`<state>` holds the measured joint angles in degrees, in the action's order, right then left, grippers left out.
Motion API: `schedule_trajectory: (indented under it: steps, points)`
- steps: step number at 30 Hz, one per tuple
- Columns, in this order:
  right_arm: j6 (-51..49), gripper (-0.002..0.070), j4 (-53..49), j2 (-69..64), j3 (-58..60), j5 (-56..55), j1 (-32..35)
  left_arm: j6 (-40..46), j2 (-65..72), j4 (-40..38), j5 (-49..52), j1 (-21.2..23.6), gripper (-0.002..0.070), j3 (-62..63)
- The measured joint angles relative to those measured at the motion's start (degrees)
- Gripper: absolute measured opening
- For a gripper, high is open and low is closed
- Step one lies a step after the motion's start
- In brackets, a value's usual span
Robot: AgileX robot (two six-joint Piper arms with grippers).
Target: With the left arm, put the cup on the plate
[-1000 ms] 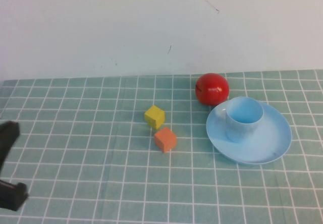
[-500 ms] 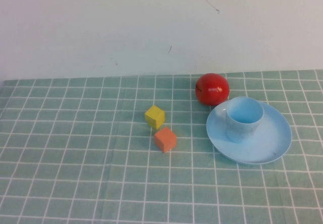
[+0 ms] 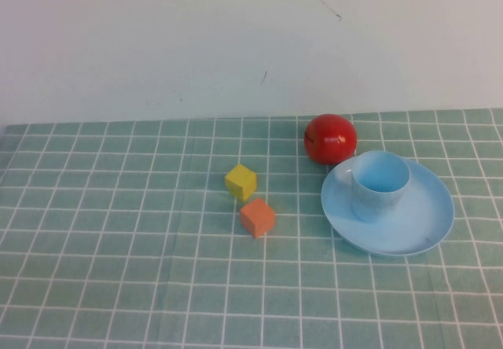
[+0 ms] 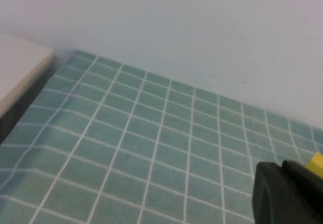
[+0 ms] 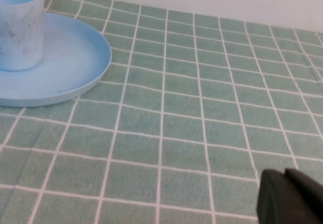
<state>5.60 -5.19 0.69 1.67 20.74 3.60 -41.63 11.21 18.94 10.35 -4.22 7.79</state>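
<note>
The light-blue cup [image 3: 380,182] stands upright on the light-blue plate [image 3: 428,215] at the right of the table. Both also show in the right wrist view, the cup [image 5: 19,27] on the plate [image 5: 70,62]. Neither arm shows in the high view. My left gripper [image 4: 282,176] shows only in the left wrist view, its black fingers together and empty, over the left part of the checked cloth, far from the plate. My right gripper [image 5: 285,181] shows in the right wrist view, fingers together and empty, over the cloth beside the plate.
A red apple [image 3: 331,137] sits just behind the plate. A yellow block [image 3: 241,181] and an orange block [image 3: 257,217] lie at the table's middle. The yellow block's corner [image 4: 317,162] shows past the left fingers. A white wall stands behind the table.
The left arm, seen at the high view's left edge a second ago, has drawn back out of that view. The cup and plate have not moved.
</note>
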Motion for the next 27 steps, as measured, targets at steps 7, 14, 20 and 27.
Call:
schedule_trajectory:
  steps: [7,14,20,27]
  points:
    - [0.00,-0.0002,0.00,0.00,0.00,0.00,0.00,7.78,-8.15,-8.11,3.23,8.45,-0.0001,-4.92]
    - [0.00,-0.0002,0.00,0.00,0.00,0.00,0.00,16.01,-11.48,-13.11,7.58,9.17,-0.0001,-9.09]
    - [0.00,-0.0002,0.00,0.00,0.00,0.00,0.00,17.21,-11.87,-13.01,8.89,9.27,-0.0001,-9.09]
    - [0.00,-0.0002,0.00,0.00,0.00,0.00,0.00,17.32,-11.87,-13.01,8.99,9.38,-0.0001,-9.09]
